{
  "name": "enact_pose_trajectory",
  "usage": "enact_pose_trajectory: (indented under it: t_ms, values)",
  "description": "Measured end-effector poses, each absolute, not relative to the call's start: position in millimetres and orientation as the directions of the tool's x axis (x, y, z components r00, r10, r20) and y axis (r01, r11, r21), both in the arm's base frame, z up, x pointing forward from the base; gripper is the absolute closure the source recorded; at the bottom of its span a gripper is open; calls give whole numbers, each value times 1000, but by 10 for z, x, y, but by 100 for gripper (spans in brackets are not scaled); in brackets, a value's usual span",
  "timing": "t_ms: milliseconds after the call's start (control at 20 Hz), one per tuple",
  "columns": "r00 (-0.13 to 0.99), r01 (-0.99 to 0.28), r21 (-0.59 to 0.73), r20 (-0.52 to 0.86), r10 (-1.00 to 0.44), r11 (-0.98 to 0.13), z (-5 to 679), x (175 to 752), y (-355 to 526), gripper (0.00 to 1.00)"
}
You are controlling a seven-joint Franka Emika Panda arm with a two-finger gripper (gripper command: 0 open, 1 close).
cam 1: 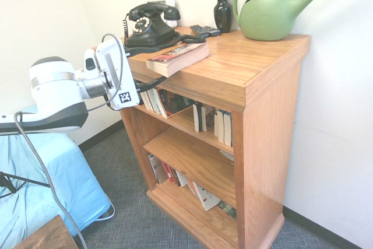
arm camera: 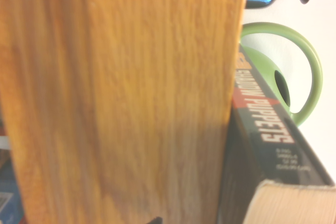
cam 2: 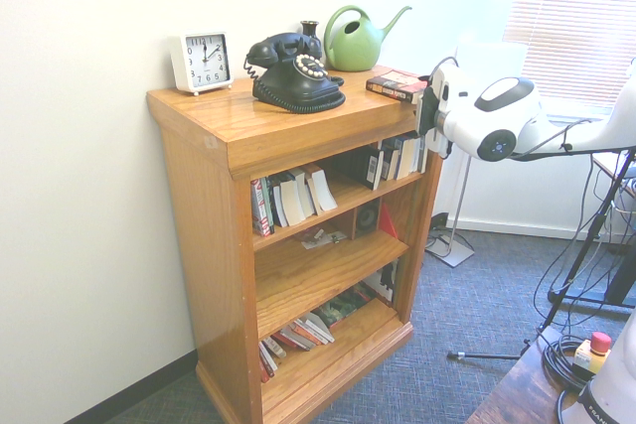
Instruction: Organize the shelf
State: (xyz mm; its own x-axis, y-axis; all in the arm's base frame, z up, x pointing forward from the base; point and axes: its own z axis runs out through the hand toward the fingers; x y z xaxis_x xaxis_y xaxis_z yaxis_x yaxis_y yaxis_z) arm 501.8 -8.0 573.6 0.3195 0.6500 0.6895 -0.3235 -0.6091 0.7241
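The shelf (cam 1: 233, 68) (cam 2: 248, 126) is an orange-brown bookcase with a thick top and three tiers that hold books standing, leaning and lying flat. A dark paperback book (cam 1: 178, 58) (cam 2: 396, 84) lies flat on the top, overhanging the front edge. My gripper (cam 1: 148, 83) (cam 2: 425, 116) is pressed close to that front edge, just below and beside the book. The wrist view is filled by the shelf's wooden edge (arm camera: 121, 103), with the book's spine (arm camera: 262, 129) alongside it. The gripper is open and does not hold the book.
On the top stand a black rotary phone (cam 1: 148, 24) (cam 2: 293, 71), a green watering can (cam 1: 271, 13) (cam 2: 353, 39), a black vase (cam 1: 222, 10), a remote (cam 1: 204, 30) and a white clock (cam 2: 202, 61). A dark table corner (cam 1: 49, 234) sits low nearby.
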Motion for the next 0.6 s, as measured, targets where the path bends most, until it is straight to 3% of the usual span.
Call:
enact_pose_trajectory:
  t_ms: [600]
  values:
    - [317, -327, 721, 692, 648, -610, 5763, 5088, -75, 100]
